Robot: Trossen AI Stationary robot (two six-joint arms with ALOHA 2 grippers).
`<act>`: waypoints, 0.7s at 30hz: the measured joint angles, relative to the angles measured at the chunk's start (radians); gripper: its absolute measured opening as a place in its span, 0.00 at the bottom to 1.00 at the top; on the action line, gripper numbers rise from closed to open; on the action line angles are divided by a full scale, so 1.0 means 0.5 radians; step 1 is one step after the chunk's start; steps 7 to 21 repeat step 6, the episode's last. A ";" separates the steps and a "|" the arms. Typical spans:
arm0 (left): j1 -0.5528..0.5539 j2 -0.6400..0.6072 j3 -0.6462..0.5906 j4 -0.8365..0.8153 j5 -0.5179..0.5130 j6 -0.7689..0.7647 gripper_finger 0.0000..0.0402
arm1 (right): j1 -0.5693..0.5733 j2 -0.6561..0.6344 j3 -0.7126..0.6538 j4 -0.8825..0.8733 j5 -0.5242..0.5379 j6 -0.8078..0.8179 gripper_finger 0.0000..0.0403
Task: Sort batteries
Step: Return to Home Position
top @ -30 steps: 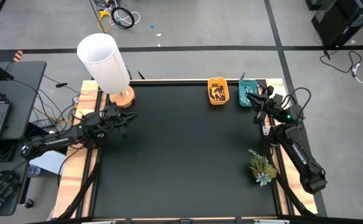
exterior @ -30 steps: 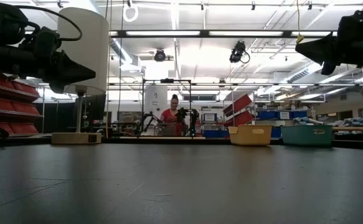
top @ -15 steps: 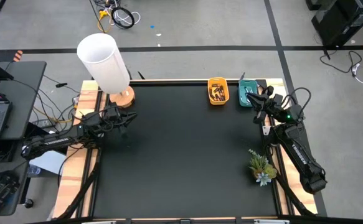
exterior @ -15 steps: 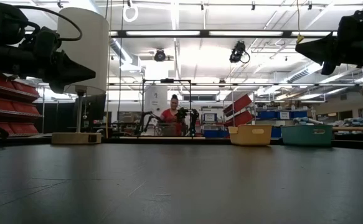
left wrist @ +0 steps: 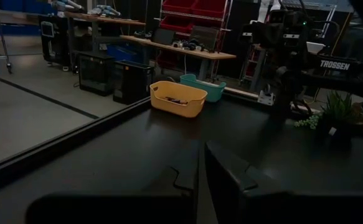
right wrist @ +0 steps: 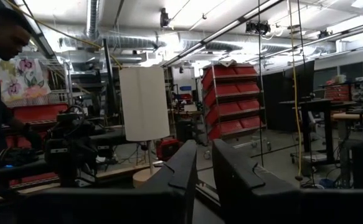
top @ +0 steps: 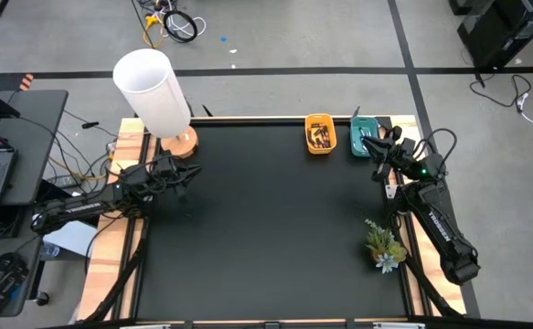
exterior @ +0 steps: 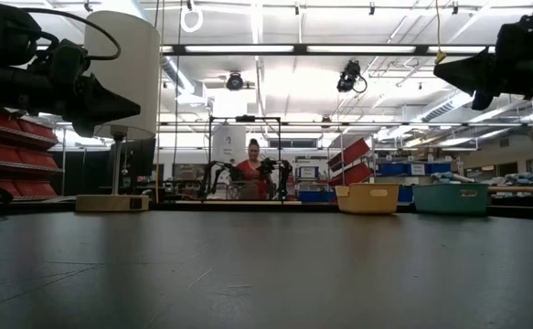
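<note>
"Batteries (top: 319,137) all binned, from where you sit?" the desk asks.

"As far as I can see, yes. From overhead I count none loose on the black table (top: 266,228). A cluster of dark and orange ones lies in the yellow tray (top: 320,117) at the far edge, and the teal tray (top: 358,123) stands just beside it. What the teal one holds I can't make out with any confidence, because my right gripper (top: 372,146) hangs over one side of it and covers part of it."

"And the arms?"

"Both sit out at the sides and neither carries anything. The left gripper (top: 186,174) hovers at the table's left edge, near the white lamp (top: 152,87). Its wrist camera shows the fingers (left wrist: 231,177) nearly touching, with only a sliver between them and nothing in it. On the right wrist camera the fingers (right wrist: 237,177) stand close together as well, empty, pointing across the table toward the lamp. The little plant (top: 384,245) sits alone at the right edge."

"So what remains?"

"I judge the sorting itself done. All I have to finish is parking both arms at rest, and they look close to it."
</note>
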State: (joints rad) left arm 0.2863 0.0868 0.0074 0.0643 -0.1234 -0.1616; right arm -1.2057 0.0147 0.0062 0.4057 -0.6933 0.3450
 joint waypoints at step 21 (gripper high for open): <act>0.000 0.000 0.000 0.000 0.000 0.000 0.10 | 0.000 0.000 0.000 0.000 0.000 -0.001 0.15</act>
